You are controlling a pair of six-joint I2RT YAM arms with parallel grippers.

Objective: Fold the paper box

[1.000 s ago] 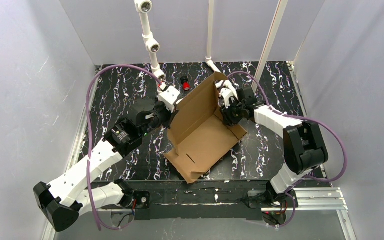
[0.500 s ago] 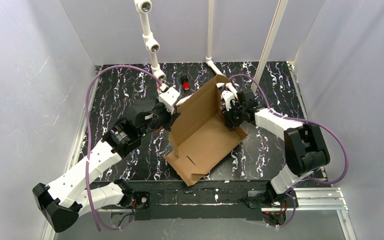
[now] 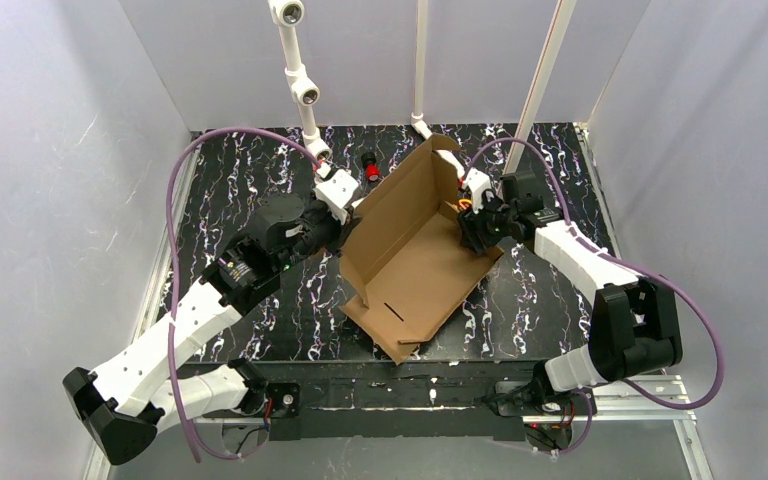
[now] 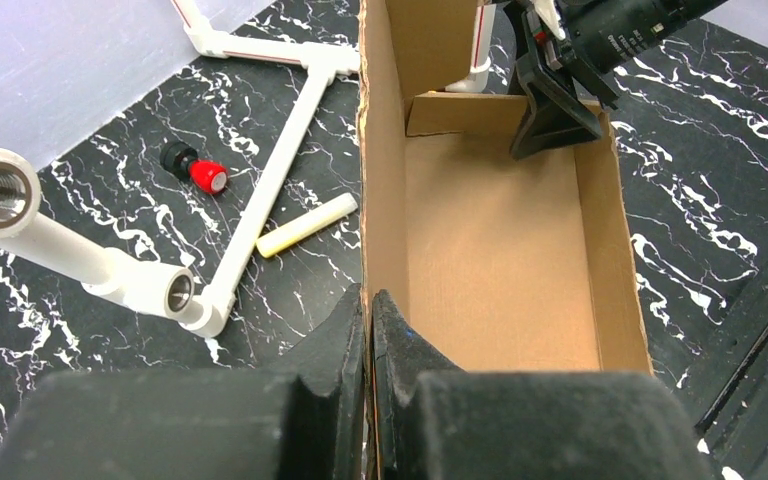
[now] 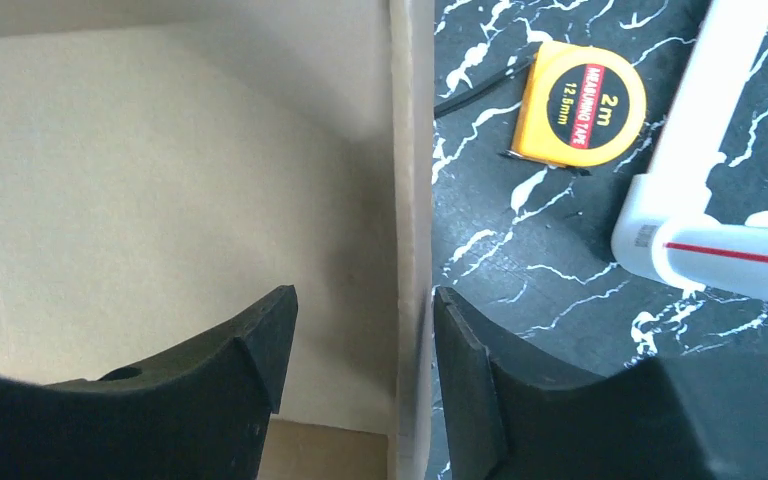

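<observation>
The paper box (image 3: 415,262) is a brown cardboard mailer that lies partly folded mid-table, with its tall left wall raised and a low right wall. My left gripper (image 3: 348,214) is shut on the top edge of that left wall (image 4: 368,200); its jaws (image 4: 368,305) pinch the board. My right gripper (image 3: 470,224) stands open astride the box's right wall (image 5: 412,200), one finger inside the box and one outside. Its fingertips (image 5: 360,310) have a wide gap, and the outer finger is close to the board. The left wrist view shows the right gripper (image 4: 552,115) at the box's far end.
A white PVC pipe frame (image 3: 305,95) stands at the back, with its pipes (image 4: 280,160) lying left of the box. A red-capped black piece (image 4: 200,172) and a pale yellow stick (image 4: 307,224) lie near them. A yellow tape measure (image 5: 580,105) lies right of the box.
My right gripper has opened and drawn back a little to the right, its arm swinging outward. The box has shifted slightly. My left gripper keeps its pinch on the wall.
</observation>
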